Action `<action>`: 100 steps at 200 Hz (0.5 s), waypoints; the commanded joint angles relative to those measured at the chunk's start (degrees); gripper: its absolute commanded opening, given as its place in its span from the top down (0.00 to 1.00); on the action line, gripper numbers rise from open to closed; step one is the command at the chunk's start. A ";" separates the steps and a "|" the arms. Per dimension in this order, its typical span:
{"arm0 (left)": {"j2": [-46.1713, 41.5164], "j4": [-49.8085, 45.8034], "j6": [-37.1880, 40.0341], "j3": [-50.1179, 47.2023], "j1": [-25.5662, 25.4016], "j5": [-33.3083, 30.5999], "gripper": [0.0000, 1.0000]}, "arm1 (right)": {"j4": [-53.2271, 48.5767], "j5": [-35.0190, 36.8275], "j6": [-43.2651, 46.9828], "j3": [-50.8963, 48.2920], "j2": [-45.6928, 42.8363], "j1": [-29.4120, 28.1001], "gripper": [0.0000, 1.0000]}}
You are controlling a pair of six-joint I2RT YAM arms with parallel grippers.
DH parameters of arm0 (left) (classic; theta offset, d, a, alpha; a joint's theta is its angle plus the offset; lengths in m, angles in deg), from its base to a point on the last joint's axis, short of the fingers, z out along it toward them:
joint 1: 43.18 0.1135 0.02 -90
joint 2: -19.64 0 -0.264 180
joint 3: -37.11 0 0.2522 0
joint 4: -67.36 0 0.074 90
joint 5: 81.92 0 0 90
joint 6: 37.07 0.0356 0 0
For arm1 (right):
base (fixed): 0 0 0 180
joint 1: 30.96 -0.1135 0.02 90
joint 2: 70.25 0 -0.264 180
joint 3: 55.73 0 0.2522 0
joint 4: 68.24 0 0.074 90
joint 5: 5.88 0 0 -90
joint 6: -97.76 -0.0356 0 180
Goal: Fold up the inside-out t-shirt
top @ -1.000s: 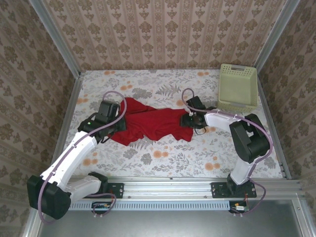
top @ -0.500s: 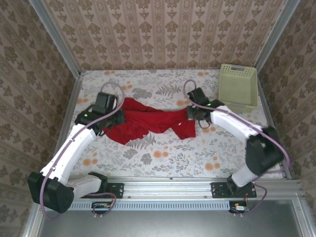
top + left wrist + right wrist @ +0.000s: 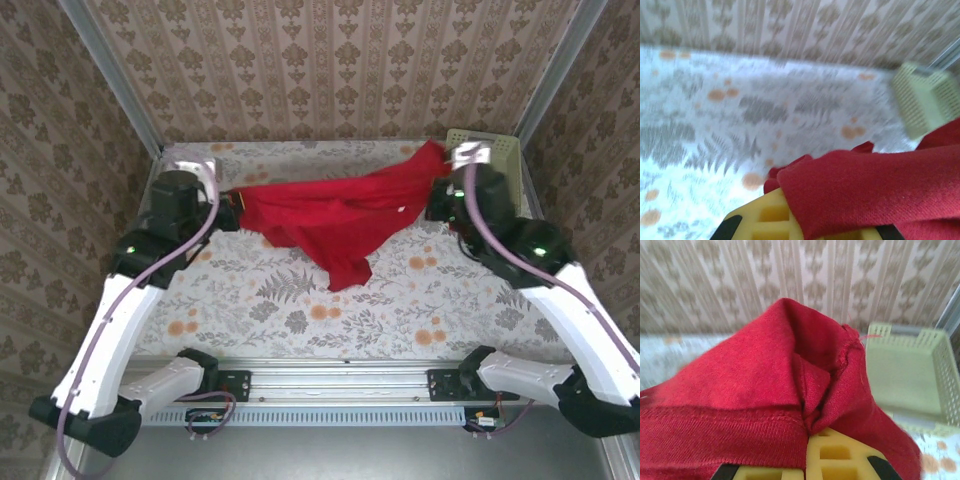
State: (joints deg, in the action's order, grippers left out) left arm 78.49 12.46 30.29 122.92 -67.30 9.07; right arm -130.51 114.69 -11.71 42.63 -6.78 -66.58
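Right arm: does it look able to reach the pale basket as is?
Probably yes. The basket sits close beside the right gripper with nothing between them. But that gripper is shut on the t-shirt, which is stretched across to the left gripper, so the cloth would drag along.

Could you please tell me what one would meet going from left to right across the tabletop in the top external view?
left gripper → red t-shirt, stretched between both grippers → right gripper → pale basket
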 commanded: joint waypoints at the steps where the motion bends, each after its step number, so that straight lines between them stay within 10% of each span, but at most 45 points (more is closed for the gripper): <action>1: 4.92 -4.68 0.20 -8.51 2.35 -1.44 1.00 | -1.34 -3.63 -3.92 -8.40 6.57 -2.77 0.98; 27: 8.89 -4.20 -0.41 -14.78 4.13 -0.56 0.99 | 5.86 -10.02 -6.80 -12.68 14.65 -6.04 0.87; 61: 10.80 -1.88 -3.74 -19.14 7.42 1.87 0.86 | 8.26 -16.89 -7.31 -11.65 22.75 -5.34 0.48; 100: 9.73 -4.91 -5.50 -19.79 8.23 -4.27 0.44 | 10.66 -24.41 -5.78 -17.42 16.70 2.55 0.30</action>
State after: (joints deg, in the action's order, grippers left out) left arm 90.31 9.86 27.08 103.34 -58.95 9.18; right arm -122.01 96.53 -17.67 28.71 15.03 -69.03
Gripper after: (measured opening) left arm 0.468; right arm 0.685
